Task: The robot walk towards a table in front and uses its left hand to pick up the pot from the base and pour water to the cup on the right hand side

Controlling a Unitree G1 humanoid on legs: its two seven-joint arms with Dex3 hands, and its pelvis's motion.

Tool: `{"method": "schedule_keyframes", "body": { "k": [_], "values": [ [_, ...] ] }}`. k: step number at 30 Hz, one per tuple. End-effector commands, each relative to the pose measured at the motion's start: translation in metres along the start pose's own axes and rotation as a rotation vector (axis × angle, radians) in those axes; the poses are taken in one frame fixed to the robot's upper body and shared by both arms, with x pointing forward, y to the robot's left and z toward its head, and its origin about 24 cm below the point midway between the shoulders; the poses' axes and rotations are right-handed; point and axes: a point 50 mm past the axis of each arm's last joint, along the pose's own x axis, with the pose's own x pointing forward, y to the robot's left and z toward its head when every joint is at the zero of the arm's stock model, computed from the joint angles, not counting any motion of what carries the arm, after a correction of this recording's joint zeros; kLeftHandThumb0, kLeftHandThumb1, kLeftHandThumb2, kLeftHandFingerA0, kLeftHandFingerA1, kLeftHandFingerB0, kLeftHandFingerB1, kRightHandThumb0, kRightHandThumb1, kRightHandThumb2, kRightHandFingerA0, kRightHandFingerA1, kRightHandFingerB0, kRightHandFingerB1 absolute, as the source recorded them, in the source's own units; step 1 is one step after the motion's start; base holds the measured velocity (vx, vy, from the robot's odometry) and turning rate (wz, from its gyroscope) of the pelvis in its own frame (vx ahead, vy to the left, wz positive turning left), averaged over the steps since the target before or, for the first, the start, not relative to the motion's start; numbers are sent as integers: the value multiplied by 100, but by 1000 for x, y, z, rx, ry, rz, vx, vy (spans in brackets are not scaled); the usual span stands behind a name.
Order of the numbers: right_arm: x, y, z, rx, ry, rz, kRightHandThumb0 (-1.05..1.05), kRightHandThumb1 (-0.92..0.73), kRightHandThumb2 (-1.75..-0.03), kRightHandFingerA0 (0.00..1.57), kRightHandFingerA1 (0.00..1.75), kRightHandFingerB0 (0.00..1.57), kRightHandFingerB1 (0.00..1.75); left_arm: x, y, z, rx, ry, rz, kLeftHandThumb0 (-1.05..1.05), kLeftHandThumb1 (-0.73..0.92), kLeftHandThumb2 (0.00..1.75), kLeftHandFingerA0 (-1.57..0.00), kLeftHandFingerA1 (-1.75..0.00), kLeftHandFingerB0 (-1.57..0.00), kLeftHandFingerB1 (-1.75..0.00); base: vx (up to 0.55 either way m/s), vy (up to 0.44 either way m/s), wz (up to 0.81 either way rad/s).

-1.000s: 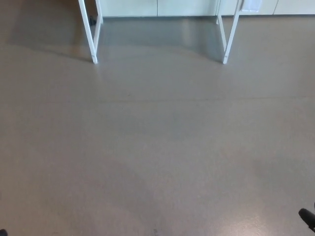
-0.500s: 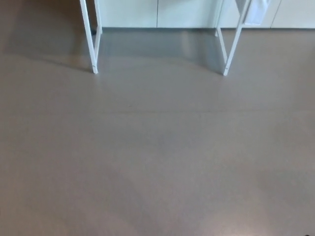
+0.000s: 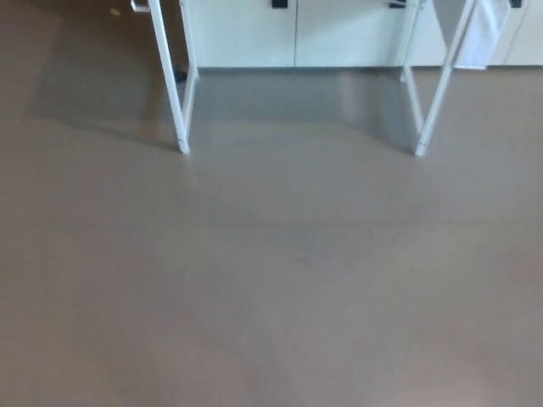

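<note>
With neither hand in shot, floor (image 3: 271, 280), table legs (image 3: 180, 102), cabinet doors & a white cloth show

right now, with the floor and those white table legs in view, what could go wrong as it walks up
1. The tabletop, pot and cup are out of view; the white table legs show, so the robot may misjudge where to stop.
2. The near legs, left and right, stand ahead; a drifting approach could clip one and perhaps jolt the table.
3. A white cloth hangs by the right leg and might snag a passing arm.
</note>
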Motion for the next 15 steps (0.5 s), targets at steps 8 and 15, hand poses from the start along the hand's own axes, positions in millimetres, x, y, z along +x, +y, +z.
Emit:
{"method": "schedule_keyframes", "body": {
  "k": [8, 15],
  "values": [
    [-6, -14, 0, -11, -6, -39, -27, -66, -71, 36, 64, 22, 45, -5, 5, -8, 44, 9, 44, -13, 63, 58, -55, -45, -36, -36, 292, 15, -8],
    [-14, -23, -10, -41, 6, -51, -28, -62, -64, 38, 63, 25, 45, -11, 12, -18, 44, 33, 53, -21, 58, 63, -54, -47, -37, -40, 362, 296, -26]
  ]
}}
